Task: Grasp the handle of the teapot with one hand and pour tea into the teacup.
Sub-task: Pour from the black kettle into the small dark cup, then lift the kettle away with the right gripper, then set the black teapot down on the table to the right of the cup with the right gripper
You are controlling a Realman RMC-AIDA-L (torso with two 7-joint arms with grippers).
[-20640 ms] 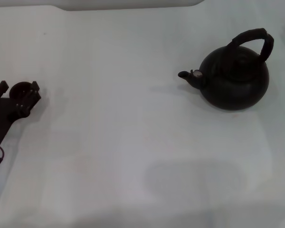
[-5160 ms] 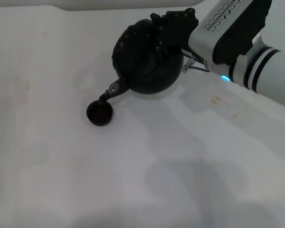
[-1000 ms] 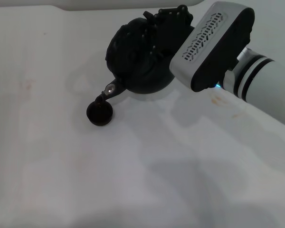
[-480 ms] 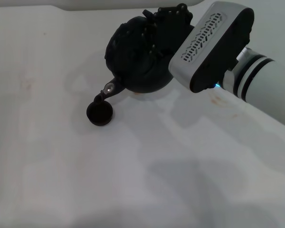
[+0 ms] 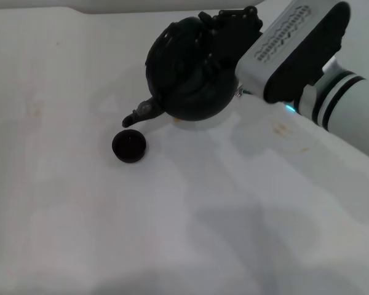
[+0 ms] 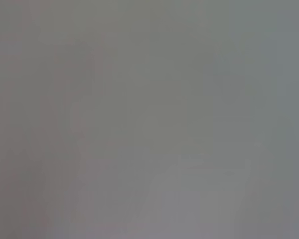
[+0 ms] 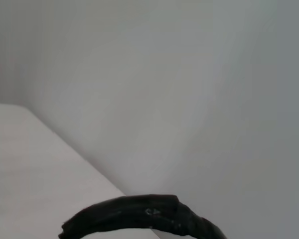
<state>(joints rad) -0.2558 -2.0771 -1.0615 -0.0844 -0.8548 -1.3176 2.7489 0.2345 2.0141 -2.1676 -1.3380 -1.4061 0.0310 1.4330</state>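
Note:
The large black teapot point(image 5: 187, 70) hangs above the white table, tilted with its spout point(image 5: 137, 114) pointing down and left. My right gripper point(image 5: 230, 24) is shut on its dark arched handle point(image 7: 139, 215), which shows at the edge of the right wrist view. The tiny dark teacup point(image 5: 129, 146) stands on the table just below the spout tip, a small gap apart. My left gripper is out of view; the left wrist view shows only plain grey.
The white table point(image 5: 80, 221) spreads wide in front and to the left. A few small brownish stains point(image 5: 283, 130) mark it near my right arm point(image 5: 332, 92). The table's far edge point(image 5: 111, 7) runs along the top.
The teapot has risen and tilted back a little; its spout tip has lifted away from the teacup's rim. My right arm has shifted up and right. The cup has stayed put.

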